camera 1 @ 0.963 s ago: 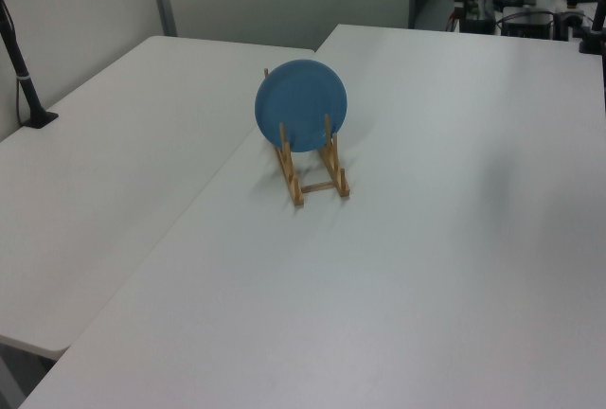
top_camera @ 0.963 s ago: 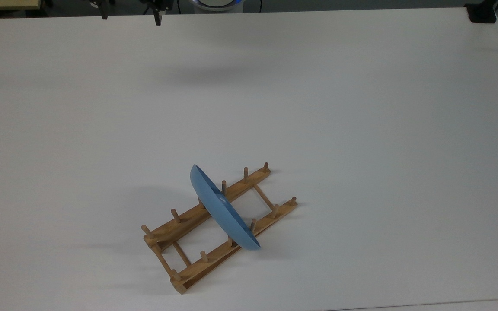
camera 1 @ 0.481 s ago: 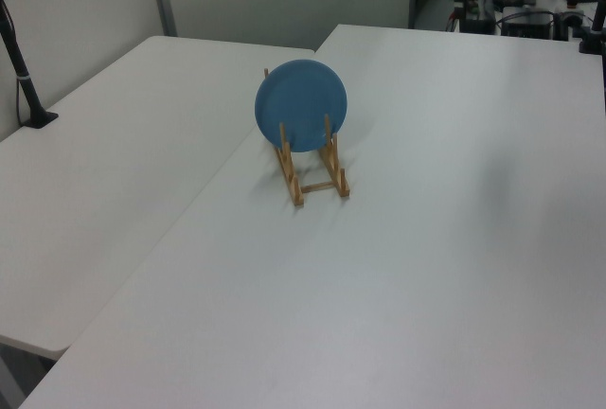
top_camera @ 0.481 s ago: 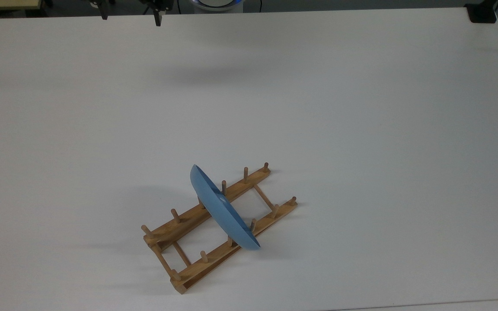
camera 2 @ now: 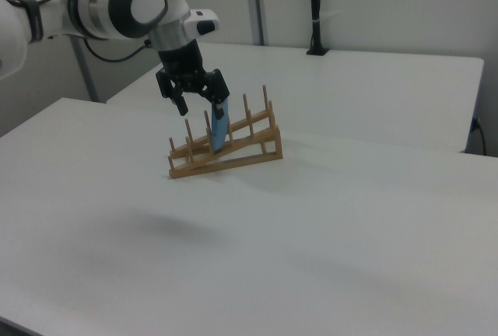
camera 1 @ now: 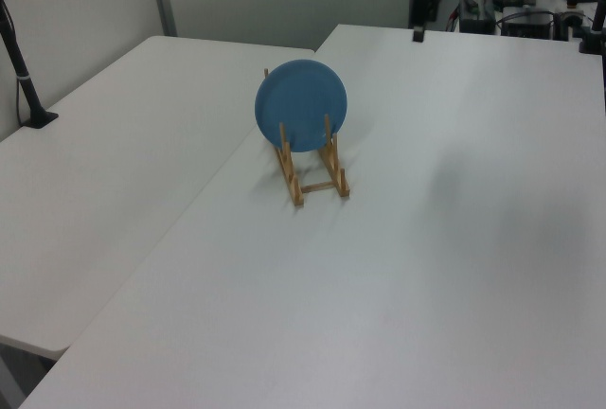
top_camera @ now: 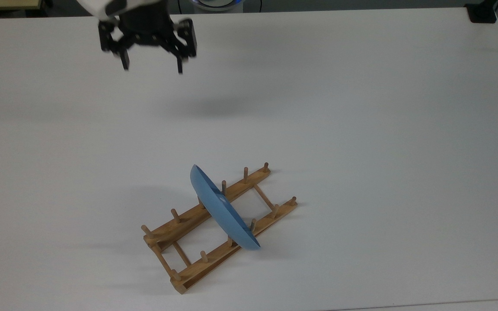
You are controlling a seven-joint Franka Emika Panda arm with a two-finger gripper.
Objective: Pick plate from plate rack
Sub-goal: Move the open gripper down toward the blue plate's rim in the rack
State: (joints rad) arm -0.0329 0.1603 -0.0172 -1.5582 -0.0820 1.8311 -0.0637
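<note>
Light-blue plate (top_camera: 223, 209) stands on edge in the plate rack (top_camera: 188, 233), slotted between pegs around the rack's middle, tilted slightly (its face shows full-on in the left view (camera 1: 301, 106); edge-on in the right view (camera 2: 219, 131)). Rack sits diagonally on the white table (top_camera: 361, 108), in the lower centre of the top view, both peg rails sloping, propped up at one end. Gripper (top_camera: 151, 69) hangs in the air near the top view's upper left, well apart from plate and rack, fingers spread wide, nothing between them. In the right view the gripper (camera 2: 200, 109) overlaps the rack visually but is not touching it. Its shadow falls on bare table.
</note>
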